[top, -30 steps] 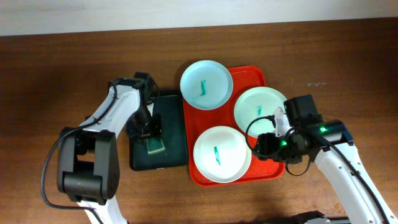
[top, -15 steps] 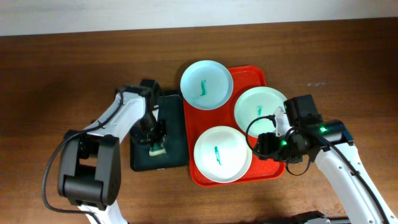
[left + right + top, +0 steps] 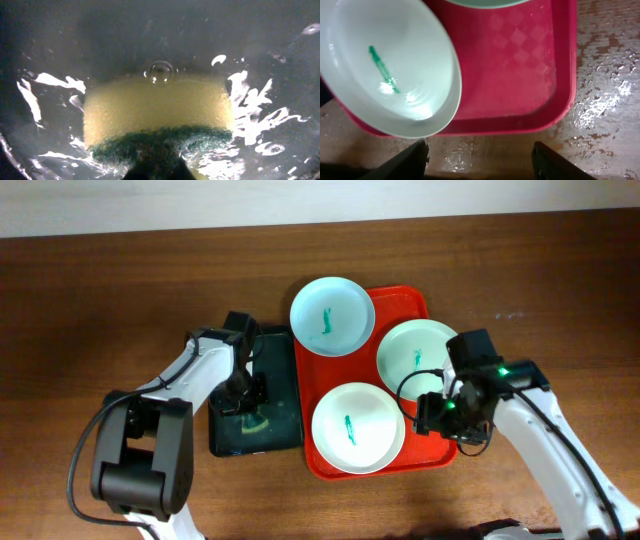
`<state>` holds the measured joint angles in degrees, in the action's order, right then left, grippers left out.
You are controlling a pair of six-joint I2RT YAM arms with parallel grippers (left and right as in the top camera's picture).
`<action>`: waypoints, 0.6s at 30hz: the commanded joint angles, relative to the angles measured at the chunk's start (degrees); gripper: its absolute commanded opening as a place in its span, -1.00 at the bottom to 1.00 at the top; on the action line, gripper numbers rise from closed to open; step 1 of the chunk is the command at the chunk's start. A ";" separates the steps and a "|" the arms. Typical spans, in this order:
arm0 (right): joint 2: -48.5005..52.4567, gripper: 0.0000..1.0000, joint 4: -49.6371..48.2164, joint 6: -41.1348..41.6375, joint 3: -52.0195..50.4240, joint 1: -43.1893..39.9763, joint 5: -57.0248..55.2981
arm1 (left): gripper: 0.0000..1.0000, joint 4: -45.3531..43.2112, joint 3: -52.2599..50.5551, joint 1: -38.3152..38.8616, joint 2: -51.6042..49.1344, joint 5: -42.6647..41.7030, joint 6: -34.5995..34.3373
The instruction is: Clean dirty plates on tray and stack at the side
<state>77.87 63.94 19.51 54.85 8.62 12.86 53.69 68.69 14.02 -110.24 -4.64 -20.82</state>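
Three white plates with green smears lie on the red tray (image 3: 425, 305): one at the far left (image 3: 332, 317), one at the right (image 3: 418, 352), one at the front (image 3: 357, 427). My left gripper (image 3: 243, 396) is down in the black water basin (image 3: 283, 370), shut on the yellow-and-green sponge (image 3: 157, 112), whose green side meets the fingers (image 3: 159, 169). My right gripper (image 3: 437, 418) is open and empty over the tray's front right corner. In the right wrist view its fingers (image 3: 405, 161) straddle wet wood in front of the tray (image 3: 520, 65), beside the front plate (image 3: 385, 75).
The basin stands directly left of the tray, with water glinting around the sponge. Bare wooden table (image 3: 100, 300) lies to the far left, at the back and right of the tray. The wood by the tray's front edge is wet (image 3: 600, 100).
My left gripper has come down onto the sponge and closed on it. My right gripper has come down a little, still open.
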 commanded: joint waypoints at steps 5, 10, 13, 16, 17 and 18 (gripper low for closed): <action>6.32 0.03 -3.43 -1.29 -0.13 0.37 -1.07 | -1.00 4.24 4.46 0.07 2.47 -0.46 0.70; 11.76 0.00 -7.65 -9.92 -0.24 0.37 5.33 | -1.00 8.72 10.10 0.22 7.17 -0.50 2.49; 16.06 -0.16 -11.45 -11.04 -0.24 0.39 8.37 | -1.00 9.38 10.54 0.24 10.38 -2.01 2.49; 20.20 -0.37 -15.06 -11.08 -0.24 0.76 9.77 | -1.00 9.18 10.54 0.24 12.02 -6.47 2.49; 21.49 -0.43 -15.96 -10.86 -0.24 0.98 9.49 | -1.00 9.16 10.54 0.24 12.22 -8.02 2.49; 23.21 -0.51 -17.16 -10.32 -0.24 1.31 9.40 | -1.00 9.14 10.54 0.42 12.24 -9.29 2.49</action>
<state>97.67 48.38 9.65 54.85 8.73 20.47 62.83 78.41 14.04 -99.35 -8.08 -19.20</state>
